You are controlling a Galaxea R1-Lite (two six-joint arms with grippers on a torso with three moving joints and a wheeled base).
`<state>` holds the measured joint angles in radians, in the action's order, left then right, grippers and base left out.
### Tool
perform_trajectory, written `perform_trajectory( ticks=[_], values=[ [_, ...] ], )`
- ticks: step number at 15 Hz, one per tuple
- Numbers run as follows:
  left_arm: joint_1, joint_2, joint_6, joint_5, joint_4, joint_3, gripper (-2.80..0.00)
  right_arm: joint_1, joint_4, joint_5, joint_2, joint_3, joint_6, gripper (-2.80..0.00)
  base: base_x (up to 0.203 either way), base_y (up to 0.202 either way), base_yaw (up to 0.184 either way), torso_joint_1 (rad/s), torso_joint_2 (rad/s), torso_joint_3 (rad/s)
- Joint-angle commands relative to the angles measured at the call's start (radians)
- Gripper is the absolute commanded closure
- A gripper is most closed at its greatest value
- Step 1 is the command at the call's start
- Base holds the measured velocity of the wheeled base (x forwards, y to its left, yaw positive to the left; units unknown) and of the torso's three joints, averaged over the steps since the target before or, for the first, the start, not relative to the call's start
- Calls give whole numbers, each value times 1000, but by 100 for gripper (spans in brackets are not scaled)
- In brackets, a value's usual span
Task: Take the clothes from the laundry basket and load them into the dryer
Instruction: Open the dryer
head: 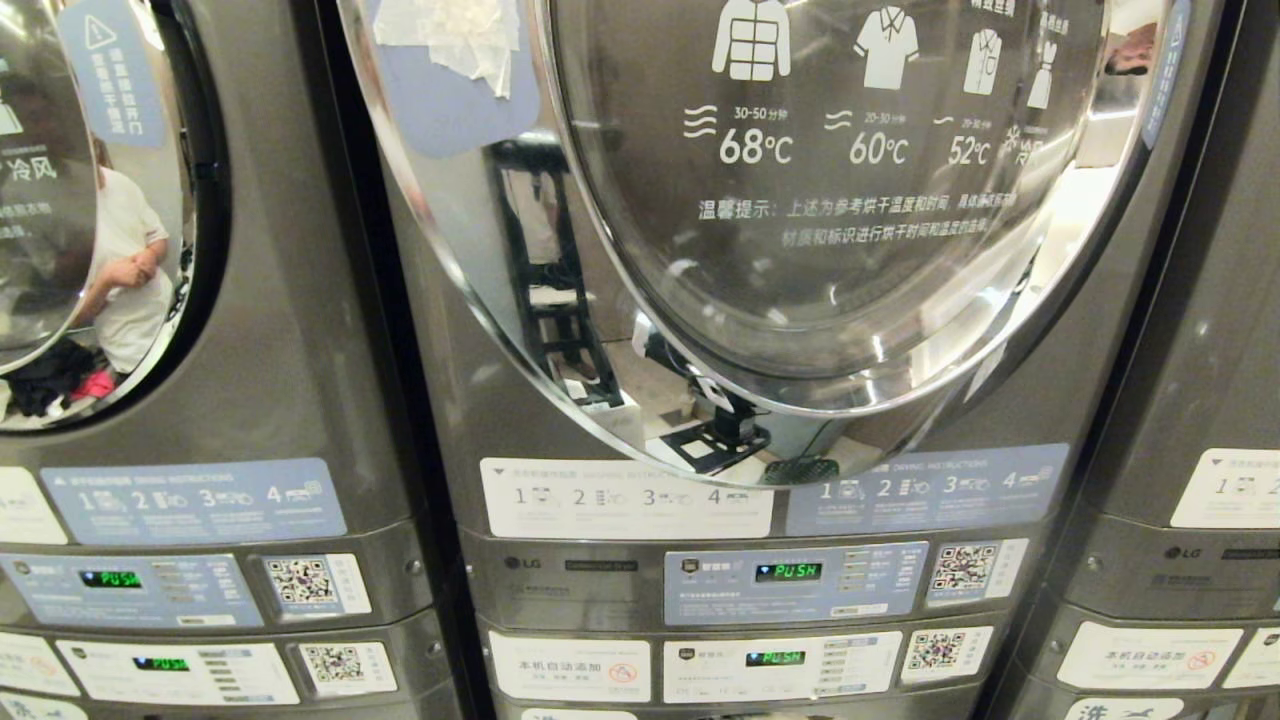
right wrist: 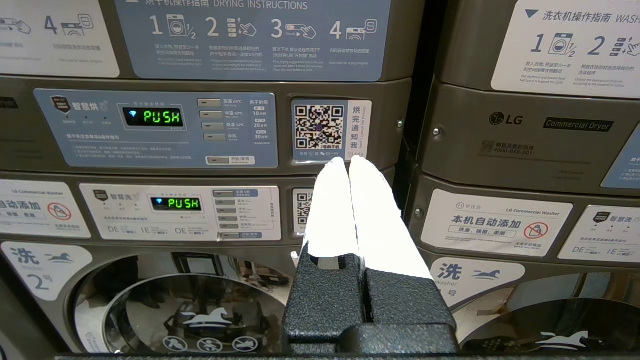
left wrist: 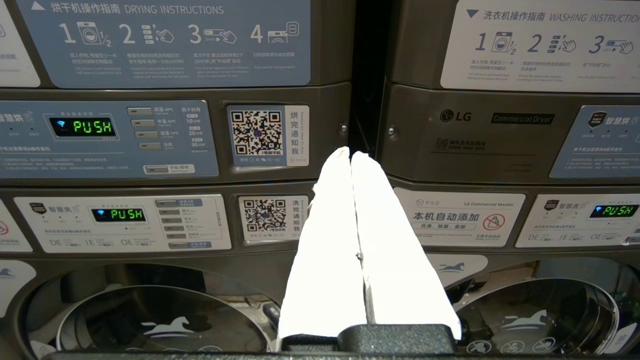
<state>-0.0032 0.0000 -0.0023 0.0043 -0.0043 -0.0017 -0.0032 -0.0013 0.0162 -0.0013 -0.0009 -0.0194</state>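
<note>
The grey dryer fills the head view, and its round glass door (head: 830, 200) with a chrome rim is closed. A blue control panel (head: 790, 580) below the door reads PUSH. The laundry basket and the clothes are out of view. Neither arm shows in the head view. My left gripper (left wrist: 351, 152) is shut and empty, its white fingers pointing at the dark seam (left wrist: 367, 100) between two machine stacks. My right gripper (right wrist: 347, 160) is also shut and empty, and it points at a QR label (right wrist: 320, 127) on the dryer's panel, close to another seam.
Identical stacked machines stand left (head: 200, 330) and right (head: 1200, 400) of the dryer. Washer doors (left wrist: 165, 320) (right wrist: 195, 310) sit below the panels. A person shows as a reflection (head: 125, 270) in the left machine's door, with dark and pink cloth (head: 55, 380) beneath.
</note>
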Motion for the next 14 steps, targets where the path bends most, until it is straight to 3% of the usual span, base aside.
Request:
perform_trajectory(
  ticks=[1,14],
  values=[
    [0,0,-1,0,0,0,0,0,0,1,1,1,1,0,0,0,0,0,0,0],
    [2,0,-1,0,0,0,0,0,0,2,0,1,-16,0,0,0,0,0,0,0]
  ],
)
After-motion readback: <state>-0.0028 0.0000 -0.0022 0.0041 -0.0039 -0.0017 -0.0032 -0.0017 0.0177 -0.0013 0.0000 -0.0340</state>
